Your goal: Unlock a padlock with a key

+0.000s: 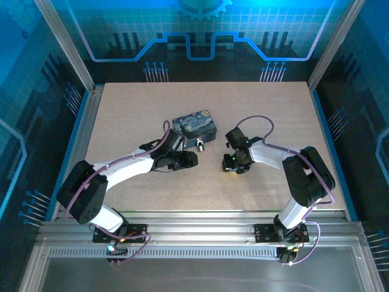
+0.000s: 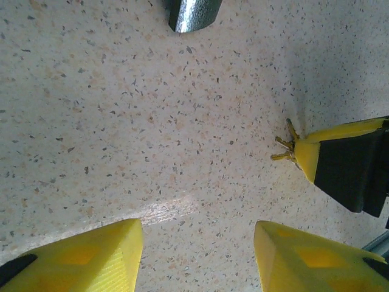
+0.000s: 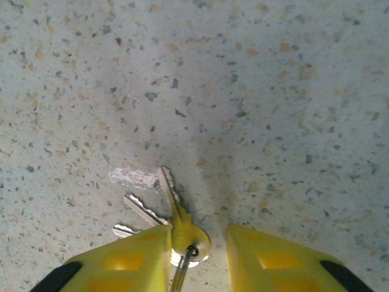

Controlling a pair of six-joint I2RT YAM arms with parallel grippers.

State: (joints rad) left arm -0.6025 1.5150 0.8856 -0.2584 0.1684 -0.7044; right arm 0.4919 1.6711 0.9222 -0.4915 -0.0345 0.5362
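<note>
Left claw (image 1: 189, 159) near padlock (image 1: 200, 145) beside blue box (image 1: 194, 126); right claw (image 1: 233, 169) apart

Speckled beige tabletop (image 1: 273, 115), aluminium-framed; blue-lit panels (image 1: 121, 24), seemingly printed with circuit patterns, enclose it.

Bare tabletop (image 1: 134, 103) lies free at the far left, the far right and along the near edge. At centre the dark blue box (image 1: 193, 125) closes the far side, with the padlock (image 1: 200, 145) just beside its near edge. A narrow lane of bare surface separates the left gripper (image 1: 189, 159) from the right gripper (image 1: 234, 166). The keys (image 3: 173, 210) lie at the right gripper's tips, partly between its parted fingers (image 3: 140, 255). Both arms slant inward across the near half. Between the left gripper's spread fingers (image 2: 103, 255) the surface runs clear toward the padlock.
</note>
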